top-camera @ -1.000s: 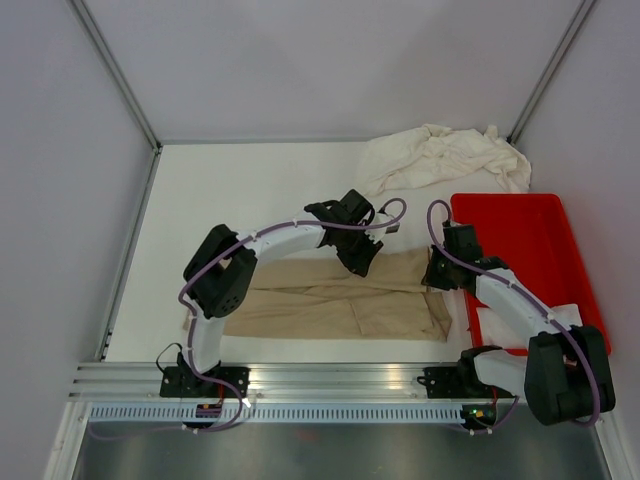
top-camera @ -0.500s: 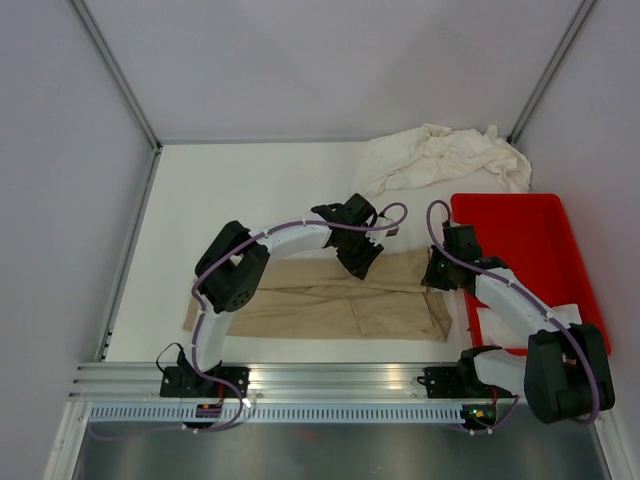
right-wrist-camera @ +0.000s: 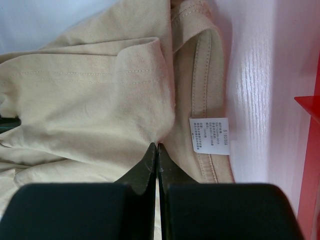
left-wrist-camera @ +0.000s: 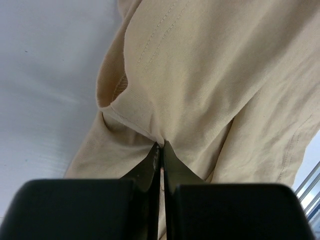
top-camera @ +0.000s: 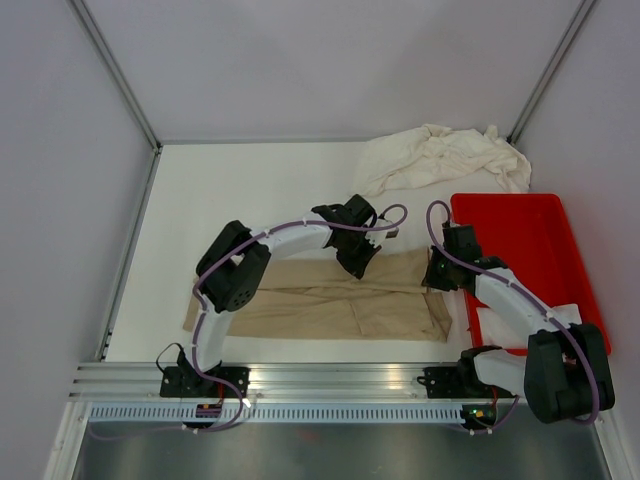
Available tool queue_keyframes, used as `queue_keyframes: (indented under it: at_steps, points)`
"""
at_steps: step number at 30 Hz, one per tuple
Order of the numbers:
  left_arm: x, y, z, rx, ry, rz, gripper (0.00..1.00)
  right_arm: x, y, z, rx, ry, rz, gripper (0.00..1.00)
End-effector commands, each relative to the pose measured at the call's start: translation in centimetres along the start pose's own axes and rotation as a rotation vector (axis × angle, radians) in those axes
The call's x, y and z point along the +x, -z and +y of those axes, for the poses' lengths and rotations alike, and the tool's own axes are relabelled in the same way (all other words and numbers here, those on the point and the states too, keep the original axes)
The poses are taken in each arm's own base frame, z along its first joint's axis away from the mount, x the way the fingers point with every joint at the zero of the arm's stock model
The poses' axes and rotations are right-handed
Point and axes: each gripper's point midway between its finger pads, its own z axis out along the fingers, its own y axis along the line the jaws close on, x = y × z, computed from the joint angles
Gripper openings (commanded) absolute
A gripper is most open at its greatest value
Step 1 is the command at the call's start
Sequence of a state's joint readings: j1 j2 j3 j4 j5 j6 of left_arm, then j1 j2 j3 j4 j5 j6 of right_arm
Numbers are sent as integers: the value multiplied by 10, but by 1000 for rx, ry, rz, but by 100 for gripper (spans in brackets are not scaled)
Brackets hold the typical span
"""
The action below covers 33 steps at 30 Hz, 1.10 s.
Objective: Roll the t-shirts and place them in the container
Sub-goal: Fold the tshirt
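Just left of the red tray (top-camera: 530, 240), left gripper (left-wrist-camera: 161, 145) and right gripper (right-wrist-camera: 157, 146) both clamp the tray-side portion of the tan t-shirt (top-camera: 310, 305), long axis running leftward.

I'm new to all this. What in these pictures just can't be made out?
- Top view: the left arm covers part of the tan t-shirt; the right arm covers the near end of the red tray.
- Top view: the cream-white heap is crumpled, so its shirts cannot be counted.
- Right wrist view: the print on the neck label is too small to read.
- Wrist views: the shut jaws hide how much cloth they pinch.
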State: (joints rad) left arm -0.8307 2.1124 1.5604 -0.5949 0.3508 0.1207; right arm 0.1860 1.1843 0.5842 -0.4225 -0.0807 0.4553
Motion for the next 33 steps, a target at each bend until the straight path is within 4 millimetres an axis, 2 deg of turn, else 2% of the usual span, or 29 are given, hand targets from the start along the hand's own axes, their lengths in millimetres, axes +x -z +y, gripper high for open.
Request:
queue_keyframes:
  at_steps: [1, 6, 11, 17, 20, 23, 27, 29, 30, 31, 33]
  points:
    - [-27, 32, -11, 20, -45, -92, 2, -16, 9, 3, 3, 12, -54, 0]
    - [-28, 47, -14, 29, -63, -116, 2, -15, 14, 2, 20, 10, -34, 0]
    - [-13, 54, -23, 63, -60, -95, 2, -12, 20, 1, 26, 3, -22, 0]
    - [13, 43, -30, 116, -23, -28, 2, -4, 19, -1, 37, -27, 14, 0]
    - [24, 30, -32, 145, -1, 8, 2, 4, 13, -4, 43, -49, 37, 0]
    - [27, 22, -28, 140, 4, 27, 2, 9, 8, -7, 57, -65, 45, 0]
    - [24, 21, -25, 132, -4, 24, 2, 11, 5, -11, 71, -67, 39, 0]
    - [24, 21, -24, 129, -9, 22, 5, 11, 3, -12, 70, -70, 38, 5]
    - [25, 22, -24, 128, -10, 24, 8, 11, 3, -12, 71, -69, 39, 11]
    - [26, 22, -25, 132, -11, 28, 15, 11, 3, -13, 77, -70, 40, 15]
    - [27, 25, -27, 137, -15, 31, 23, 4, 5, -14, 91, -67, 15, 20]
